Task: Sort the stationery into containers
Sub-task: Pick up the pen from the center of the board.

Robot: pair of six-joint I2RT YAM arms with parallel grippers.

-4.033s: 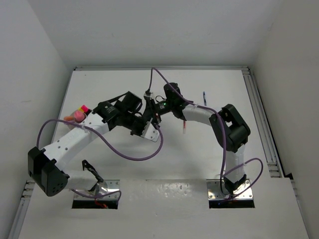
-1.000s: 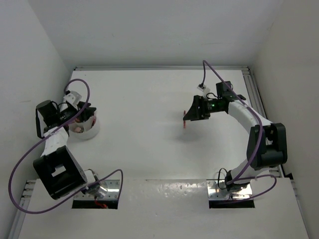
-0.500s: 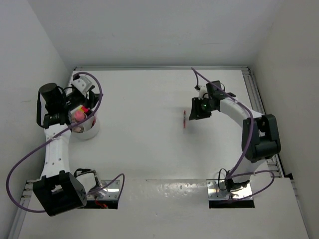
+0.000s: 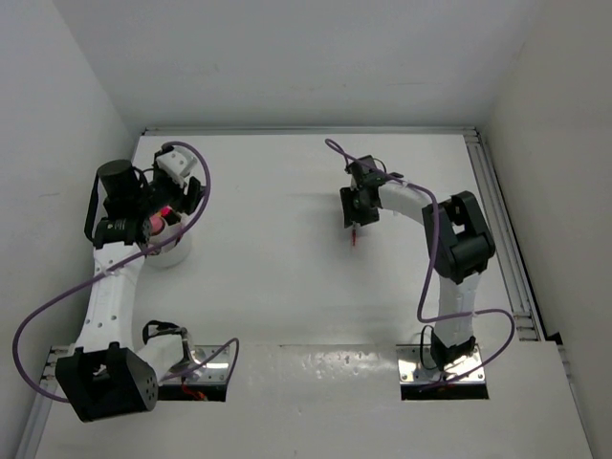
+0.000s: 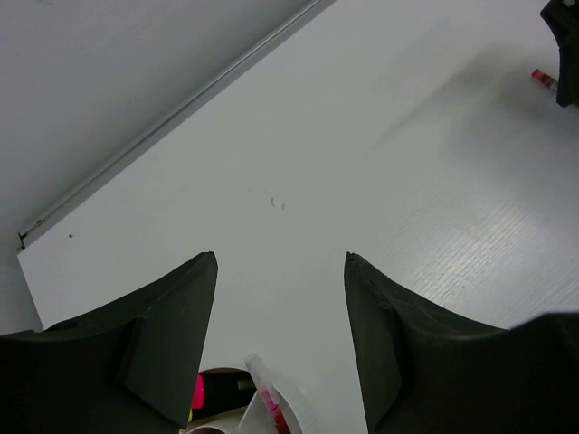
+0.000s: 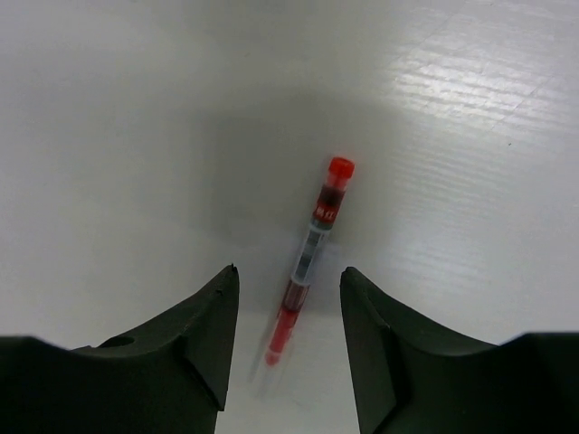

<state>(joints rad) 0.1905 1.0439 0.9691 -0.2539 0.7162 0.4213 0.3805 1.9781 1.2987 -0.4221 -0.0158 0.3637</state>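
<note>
The left gripper (image 5: pixel 280 259) is seen with its jaws parted to roughly a middling width; nothing is held, bare table (image 4: pixel 268 282) and part of the dish with stationery in it being visible through the gap; in the overhead view it is positioned above the round pale dish (image 4: pixel 172 256) near the table's left edge. Pink and red stationery (image 4: pixel 154 223) is seen inside the dish, partly hidden by the wrist; single items cannot be told apart.

The right gripper (image 6: pixel 288 276) is likewise parted about halfway and is empty; it is held over a red pen (image 6: pixel 309 253), whose lower end lies in the gap between the two fingers (image 6: pixel 204 316) and is touched by neither. The pen is laid flat on the table, its red cap pointing away from the wrist camera, tilted slightly rightward; the barrel is partly clear. In the overhead view the pen is located right of table centre, well apart from the dish, just beside the gripper's near edge.
</note>
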